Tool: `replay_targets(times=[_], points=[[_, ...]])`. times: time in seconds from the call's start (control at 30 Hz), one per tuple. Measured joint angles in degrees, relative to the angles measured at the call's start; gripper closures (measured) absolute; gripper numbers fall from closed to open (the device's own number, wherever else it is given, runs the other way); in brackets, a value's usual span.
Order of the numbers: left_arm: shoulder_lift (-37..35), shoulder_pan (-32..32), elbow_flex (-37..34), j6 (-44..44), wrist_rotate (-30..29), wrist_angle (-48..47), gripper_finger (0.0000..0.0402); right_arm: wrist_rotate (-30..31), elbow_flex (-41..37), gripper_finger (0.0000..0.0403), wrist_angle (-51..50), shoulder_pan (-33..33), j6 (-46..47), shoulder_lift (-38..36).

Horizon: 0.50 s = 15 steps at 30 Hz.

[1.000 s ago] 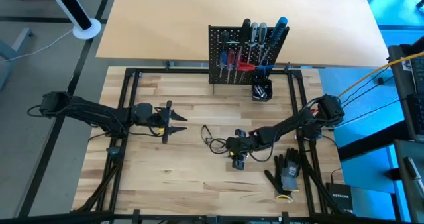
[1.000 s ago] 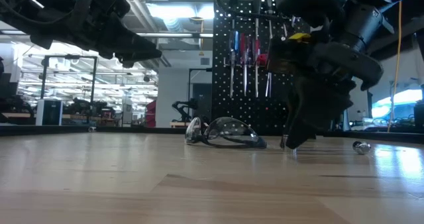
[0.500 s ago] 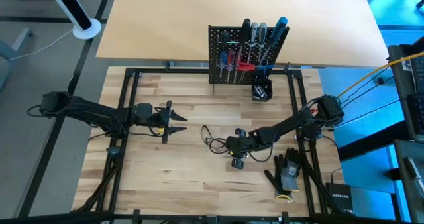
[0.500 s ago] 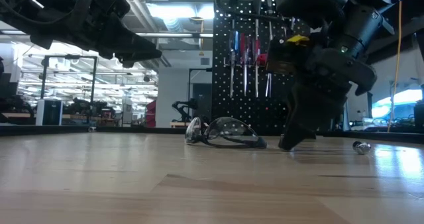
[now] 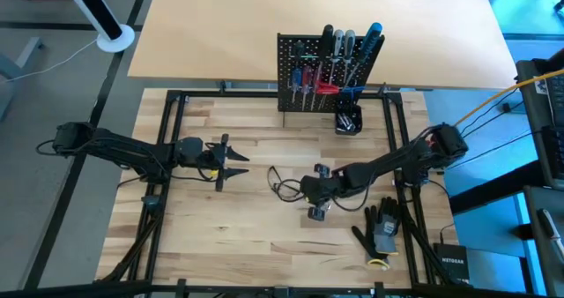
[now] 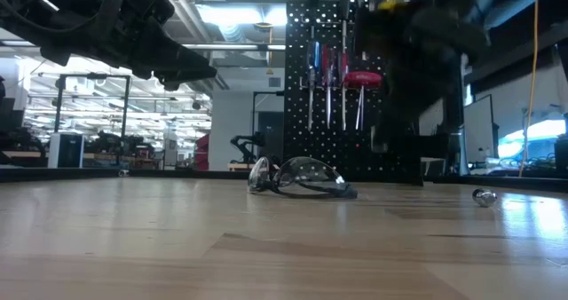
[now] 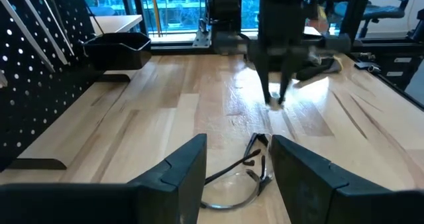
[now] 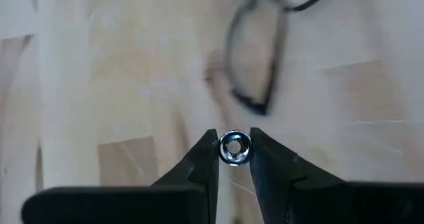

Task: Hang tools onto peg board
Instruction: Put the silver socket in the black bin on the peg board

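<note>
Right claw (image 8: 233, 159) clamped on a small round metal piece (image 8: 234, 148), raised above the worktop (image 5: 247, 236) beside safety glasses (image 6: 300, 177); left claw (image 7: 238, 174) apart, idle

Black peg board (image 5: 313, 73) w/ hole rows; prob. red/blue tools (image 5: 328, 88).

In the low view the right end effector (image 6: 417, 114) is a dark smear, its fingertips impossible to make out. In the right wrist view the safety glasses (image 8: 262, 58) are blurred and cut off at the frame's edge. The tools (image 5: 330, 64) on the peg board (image 5: 304, 95) are easy to tell apart.
</note>
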Motion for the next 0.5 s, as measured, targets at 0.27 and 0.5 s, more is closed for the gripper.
replay_targets(times=[0.27, 0.5], points=[[0.0, 0.0, 0.0, -0.2, 0.0, -0.1, 0.0243, 10.9, 4.2, 0.0334, -14.3, -0.4, -2.4, -10.5], [0.0, 0.0, 0.0, -0.2, 0.0, -0.2, 0.0243, 17.8, 4.2, 0.0332, -24.6, -6.0, -0.7, -20.7]])
